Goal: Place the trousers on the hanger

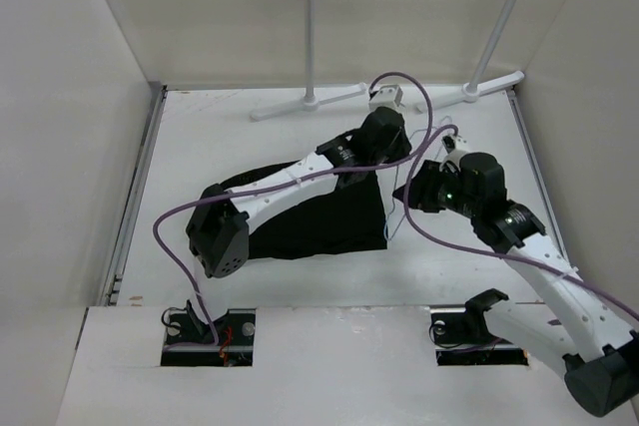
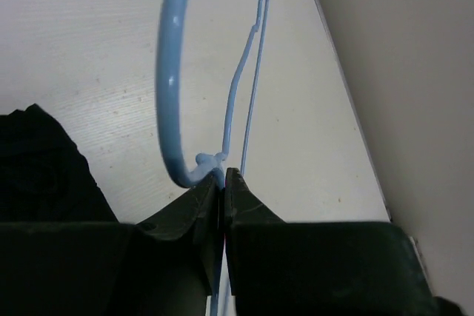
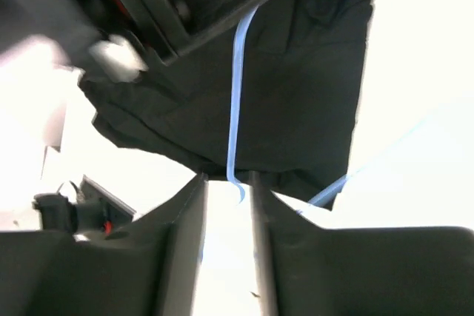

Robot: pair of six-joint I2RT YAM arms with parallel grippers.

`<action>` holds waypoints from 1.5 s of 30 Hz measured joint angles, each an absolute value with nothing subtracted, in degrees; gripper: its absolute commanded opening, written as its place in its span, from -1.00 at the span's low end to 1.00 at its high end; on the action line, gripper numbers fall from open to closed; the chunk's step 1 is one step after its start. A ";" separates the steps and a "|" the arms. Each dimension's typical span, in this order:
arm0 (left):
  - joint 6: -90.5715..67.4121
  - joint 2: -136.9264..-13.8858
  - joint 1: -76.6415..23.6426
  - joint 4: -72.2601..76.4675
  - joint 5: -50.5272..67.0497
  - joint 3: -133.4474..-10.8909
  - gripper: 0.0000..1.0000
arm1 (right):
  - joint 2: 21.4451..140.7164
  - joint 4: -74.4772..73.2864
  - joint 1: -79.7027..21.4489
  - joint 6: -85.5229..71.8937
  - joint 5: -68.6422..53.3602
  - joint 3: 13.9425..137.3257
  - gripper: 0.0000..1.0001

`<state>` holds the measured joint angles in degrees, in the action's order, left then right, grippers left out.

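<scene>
White table point(image 1: 200, 127), walls on three sides, rack point(image 1: 311, 37) along the top of frame. Trousers point(image 1: 310, 216) lie bunched mid-frame on the table, partly under the left arm, not on the hanger yet. Left gripper point(image 2: 222, 180) is clamped tight on the hanger point(image 2: 164, 72) at the twist just below the hook, which points up-frame in the left wrist view. Right gripper point(image 3: 226, 183) has its jaws apart; a hanger wire runs between them unpinched, and the trousers' edge is well below the tips. My read: the step is adjusting the hanger in the air between the grippers. Left should hold the neck steady and keep the frame off the table. Right should pinch the wire and drag slowly so the thin wire doesn't flex or twist out.
</scene>
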<state>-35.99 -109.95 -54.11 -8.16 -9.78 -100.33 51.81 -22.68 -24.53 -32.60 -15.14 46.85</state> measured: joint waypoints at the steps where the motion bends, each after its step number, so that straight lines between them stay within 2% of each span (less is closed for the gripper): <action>1: -36.91 -108.99 -54.54 -6.70 -11.35 -97.91 -1.00 | 50.41 -23.51 -24.27 -32.88 -14.57 46.85 -0.06; 2: -37.91 -108.05 -55.05 -5.17 -13.41 -95.48 -1.00 | 48.97 -24.16 -23.97 -33.23 -14.11 46.85 0.00; 4: -39.70 -106.50 -55.94 -2.74 -17.47 -91.22 -1.00 | 46.09 -25.50 -23.29 -34.06 -13.41 46.85 -0.03; 8: -43.81 -104.92 -58.37 3.84 -24.18 -84.05 -1.00 | 42.85 -26.15 -19.94 -38.02 -12.32 45.98 -0.76; 11: -47.16 -104.27 -59.75 8.84 -28.03 -78.78 -1.00 | 44.99 -25.45 -17.41 -41.63 -11.09 43.94 -0.83; 17: -52.75 -104.16 -60.55 18.39 -34.65 -68.05 -1.00 | 58.81 -20.23 -18.52 -44.73 -7.03 40.95 -0.66; 21: -55.77 -104.18 -60.07 21.65 -37.91 -63.79 -1.00 | 67.40 -12.53 -18.46 -45.47 -6.48 40.25 -0.25; 29: -59.02 -104.47 -57.91 25.80 -41.67 -61.30 -1.00 | 82.85 0.75 -18.46 -45.25 -9.06 40.01 0.04; 33: -59.94 -106.04 -57.56 26.61 -42.13 -61.30 -1.00 | 87.85 4.71 -18.48 -44.82 -10.57 40.05 0.10; 37: -60.51 -107.37 -57.21 26.46 -41.71 -60.95 -1.00 | 90.65 6.02 -18.52 -44.60 -11.22 40.12 -0.01; 45: -61.01 -107.57 -56.93 26.37 -39.94 -60.49 -0.99 | 82.41 3.01 -19.81 -42.15 -3.77 41.69 0.15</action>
